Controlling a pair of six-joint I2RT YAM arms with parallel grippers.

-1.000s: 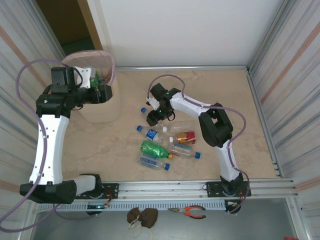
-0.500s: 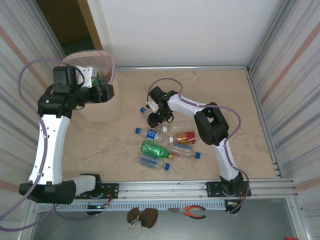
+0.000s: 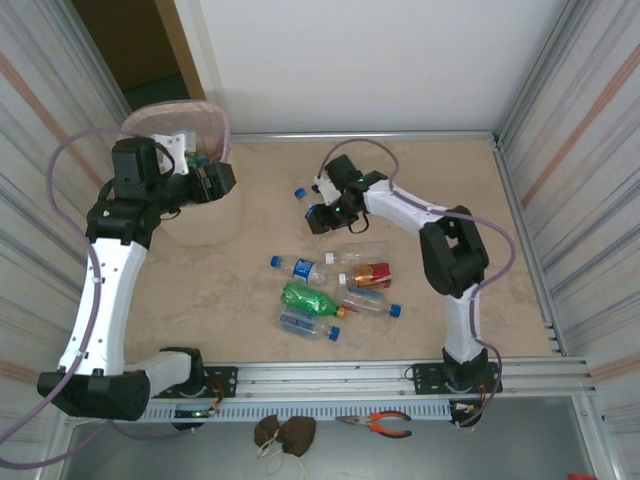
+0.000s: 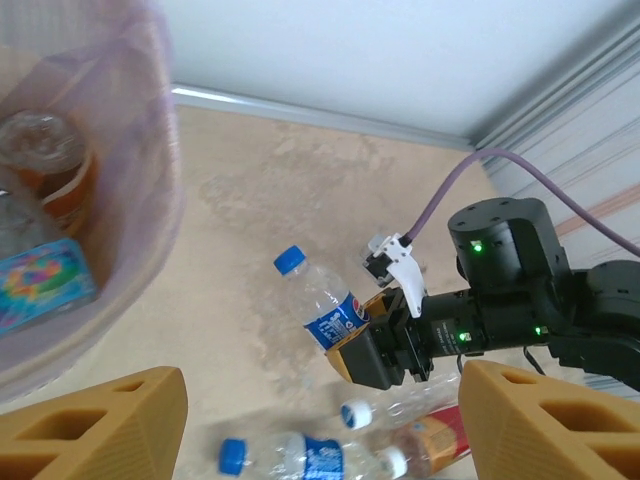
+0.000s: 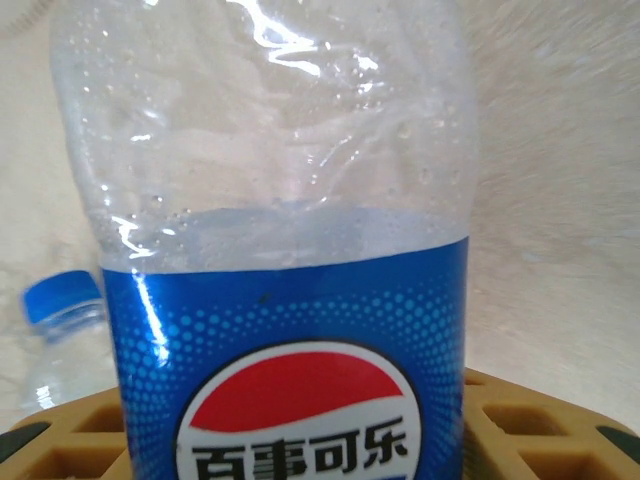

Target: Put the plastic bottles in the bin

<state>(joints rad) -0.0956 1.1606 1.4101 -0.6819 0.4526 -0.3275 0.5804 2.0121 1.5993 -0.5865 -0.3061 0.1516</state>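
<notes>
Right gripper (image 3: 322, 214) clamps clear blue-capped plastic bottle (image 4: 322, 307) low on its blue label, tilted, off to the right of pale pink tapered bin (image 3: 200, 228). Left gripper (image 3: 216, 181) gapes empty beside the rim. Carry high, clear the rim, release over centre.

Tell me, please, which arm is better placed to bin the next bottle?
Right. The right arm's jaws grip a clear plastic bottle with a blue label; the left arm's jaws hang open and empty by the pale pink tapered bin.
</notes>
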